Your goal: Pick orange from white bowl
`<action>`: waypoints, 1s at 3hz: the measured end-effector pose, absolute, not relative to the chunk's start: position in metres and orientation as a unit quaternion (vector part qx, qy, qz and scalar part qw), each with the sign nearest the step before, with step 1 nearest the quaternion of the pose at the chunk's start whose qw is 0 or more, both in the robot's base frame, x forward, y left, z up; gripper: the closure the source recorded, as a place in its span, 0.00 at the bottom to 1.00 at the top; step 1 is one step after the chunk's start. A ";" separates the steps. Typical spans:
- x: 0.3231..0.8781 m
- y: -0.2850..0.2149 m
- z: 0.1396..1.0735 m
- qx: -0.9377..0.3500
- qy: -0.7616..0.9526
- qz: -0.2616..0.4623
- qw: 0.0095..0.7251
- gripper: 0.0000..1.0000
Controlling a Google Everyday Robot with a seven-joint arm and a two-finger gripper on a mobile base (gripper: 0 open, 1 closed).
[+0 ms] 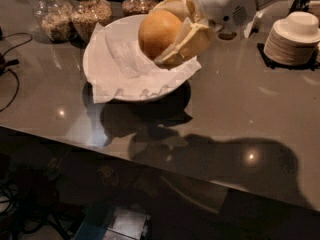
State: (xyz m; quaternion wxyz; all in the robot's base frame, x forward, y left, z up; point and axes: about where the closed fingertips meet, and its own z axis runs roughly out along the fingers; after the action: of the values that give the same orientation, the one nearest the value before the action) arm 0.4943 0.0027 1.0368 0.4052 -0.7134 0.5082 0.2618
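The orange (157, 33) is a round orange-yellow fruit held between the two cream-coloured fingers (186, 41) of my gripper (170, 31). The gripper is shut on it and holds it above the right part of the white bowl (102, 59). The bowl is wide and lined with crumpled white napkins, and it stands on the dark glossy counter. The white arm reaches in from the upper right.
Three glass jars (90, 11) with grains stand behind the bowl at the back left. A stack of small white dishes (292, 39) sits at the right on a black mat. Black cables (10, 79) lie at the left edge. The counter's front edge (150, 154) runs across below.
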 end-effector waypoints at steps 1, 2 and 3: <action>0.459 0.006 1.023 -0.679 0.522 0.287 0.430 1.00; 0.433 0.006 0.991 -0.638 0.539 0.339 0.433 1.00; 0.415 0.006 0.977 -0.624 0.547 0.364 0.423 1.00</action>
State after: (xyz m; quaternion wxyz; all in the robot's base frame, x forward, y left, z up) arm 0.4150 0.0062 0.9769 0.4230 -0.6242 0.5469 0.3637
